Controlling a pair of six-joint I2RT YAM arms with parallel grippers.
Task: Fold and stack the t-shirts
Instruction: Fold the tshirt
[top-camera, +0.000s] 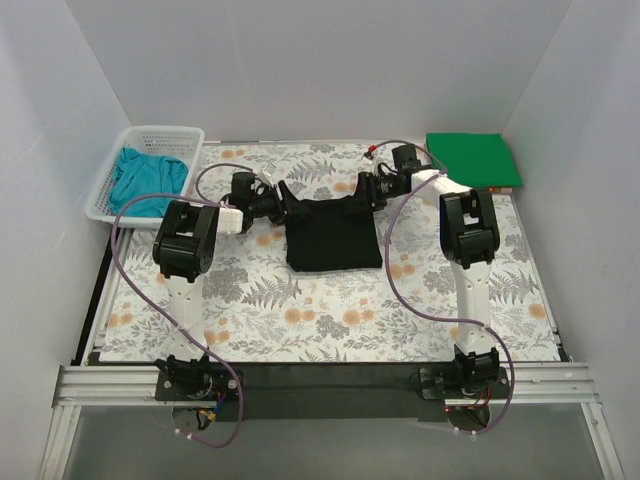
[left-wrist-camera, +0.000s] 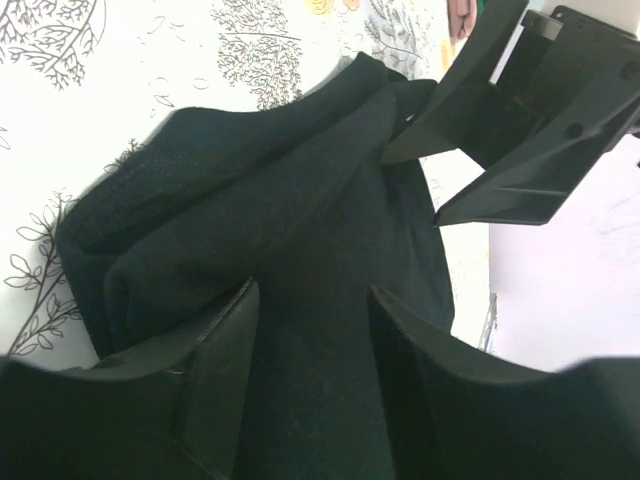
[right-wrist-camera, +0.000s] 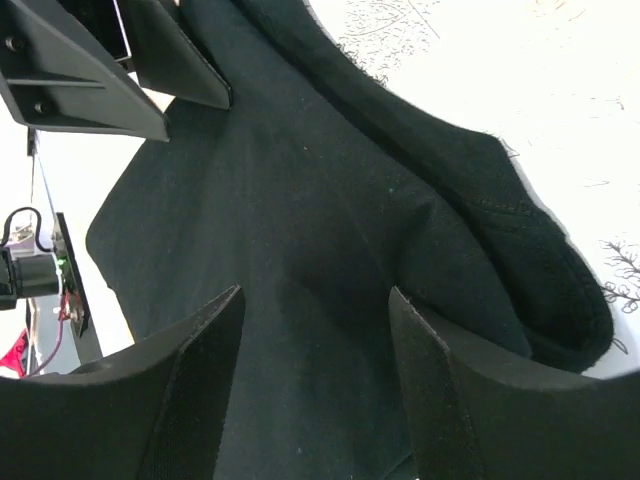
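At mid-table, the black t-shirt (top-camera: 332, 240) is lying part-folded, its longer side running left to right. At its far edge, 2 grippers are standing over its corners. The right gripper (right-wrist-camera: 315, 300) is part-open at the cloth's edge, gripping nothing. The left gripper (left-wrist-camera: 312, 300) is sitting half-spread on the cloth, and I cannot tell whether it is pinching. Farther off, the green t-shirt (top-camera: 470, 158) is lying folded at the far right corner, nearer the right arm. The teal t-shirt (top-camera: 148, 178) is sitting in the basket (top-camera: 160, 132), far left. No writing is showing.
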